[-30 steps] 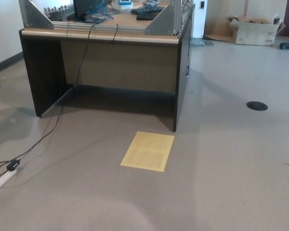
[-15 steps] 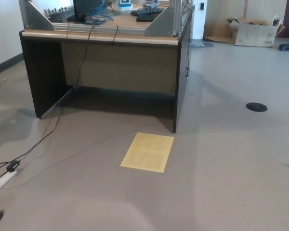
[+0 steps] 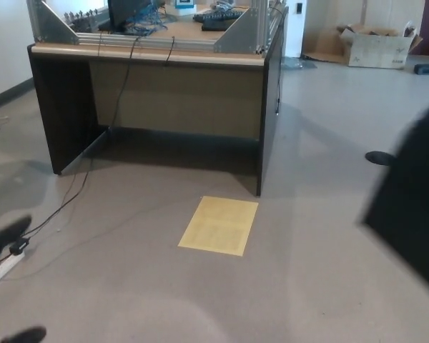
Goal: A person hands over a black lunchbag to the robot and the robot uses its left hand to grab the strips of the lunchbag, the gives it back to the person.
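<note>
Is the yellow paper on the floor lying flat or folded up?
Flat. The yellow paper lies spread on the grey floor in front of the desk, all four edges showing.

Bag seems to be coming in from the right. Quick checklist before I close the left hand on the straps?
1. Black lunchbag in view: ok, a blurred dark mass at the right edge.
2. Straps identifiable: cannot tell, too blurred.
3. Left hand in view: ok, low at the left edge.
4. Left hand at the bag: not ok, far apart across the picture.
5. Left hand open: ok.
6. Right hand visible: not ok, not in view.
</note>
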